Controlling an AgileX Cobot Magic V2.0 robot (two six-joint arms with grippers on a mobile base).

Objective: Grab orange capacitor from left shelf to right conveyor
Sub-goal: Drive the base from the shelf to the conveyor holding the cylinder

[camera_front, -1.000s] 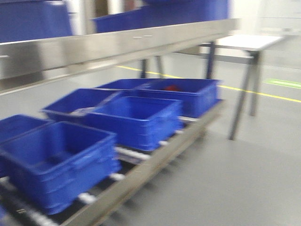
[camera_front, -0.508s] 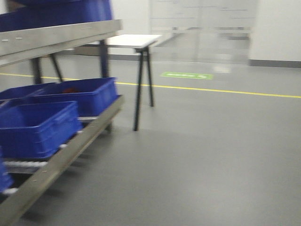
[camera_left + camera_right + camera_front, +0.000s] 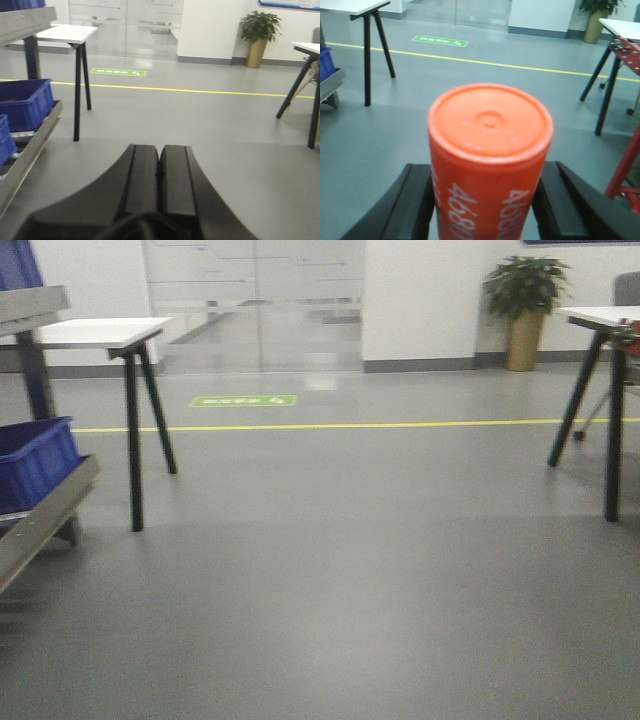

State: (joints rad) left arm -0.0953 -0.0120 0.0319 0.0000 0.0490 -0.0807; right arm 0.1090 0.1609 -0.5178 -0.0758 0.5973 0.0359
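Between the black fingers of the right gripper, the small orange cylindrical capacitor stands upright, clamped on both sides. Its flat top faces the camera, and white "4680" print runs down its side. In the left wrist view, the left gripper has its two black fingers pressed together. At the far left edge, the shiny stainless-steel shelf shows above a blue plastic bin. Near them a white-topped table with black legs stands on grey floor crossed by a yellow line.
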